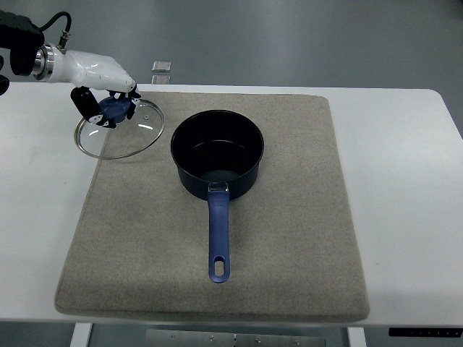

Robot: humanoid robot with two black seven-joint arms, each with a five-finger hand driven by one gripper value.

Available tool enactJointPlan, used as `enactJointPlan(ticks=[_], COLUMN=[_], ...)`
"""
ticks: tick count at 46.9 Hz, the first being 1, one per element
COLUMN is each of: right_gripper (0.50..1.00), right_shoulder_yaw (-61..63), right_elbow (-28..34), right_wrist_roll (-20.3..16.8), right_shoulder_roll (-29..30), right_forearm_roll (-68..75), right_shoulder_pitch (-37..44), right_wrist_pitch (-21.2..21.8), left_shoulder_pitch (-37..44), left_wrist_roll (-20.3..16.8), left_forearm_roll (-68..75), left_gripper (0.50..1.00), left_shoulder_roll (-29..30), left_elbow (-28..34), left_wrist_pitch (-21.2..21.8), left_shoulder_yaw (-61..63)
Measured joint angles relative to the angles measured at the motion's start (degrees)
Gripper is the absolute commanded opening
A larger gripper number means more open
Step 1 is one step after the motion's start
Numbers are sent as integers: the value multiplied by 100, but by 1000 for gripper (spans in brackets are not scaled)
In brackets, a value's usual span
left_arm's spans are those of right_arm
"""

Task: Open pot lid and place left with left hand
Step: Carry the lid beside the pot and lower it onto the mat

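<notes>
A dark blue pot (217,153) stands uncovered on the grey mat (289,238), its blue handle (219,238) pointing toward the near edge. The glass lid (137,134) with a metal rim is left of the pot, over the mat's far left corner and the white table. My left hand (108,97) comes in from the upper left, white with black fingers curled around the lid's blue knob (113,108). I cannot tell whether the lid rests on the surface or hangs just above it.
The white table (405,181) extends beyond the mat on both sides. A small clear square object (161,66) lies at the table's far edge, behind the lid.
</notes>
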Motion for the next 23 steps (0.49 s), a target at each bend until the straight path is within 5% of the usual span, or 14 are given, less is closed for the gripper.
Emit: enactJointPlan(ticks=[23], right_gripper=[917], right_shoulder_yaw=[0], right_elbow=[0], right_wrist_roll=[0], right_shoulder_roll=[0], right_forearm_roll=[0], right_shoulder_pitch=[1], right_wrist_pitch=[0], left_shoulder_pitch=[240], left_wrist_roll=[0], left_forearm_roll=[23], left_gripper=[500], left_shoulder_roll=[-239], left_elbow=[123], left_wrist_pitch=[262], left_shoulder_yaw=[2])
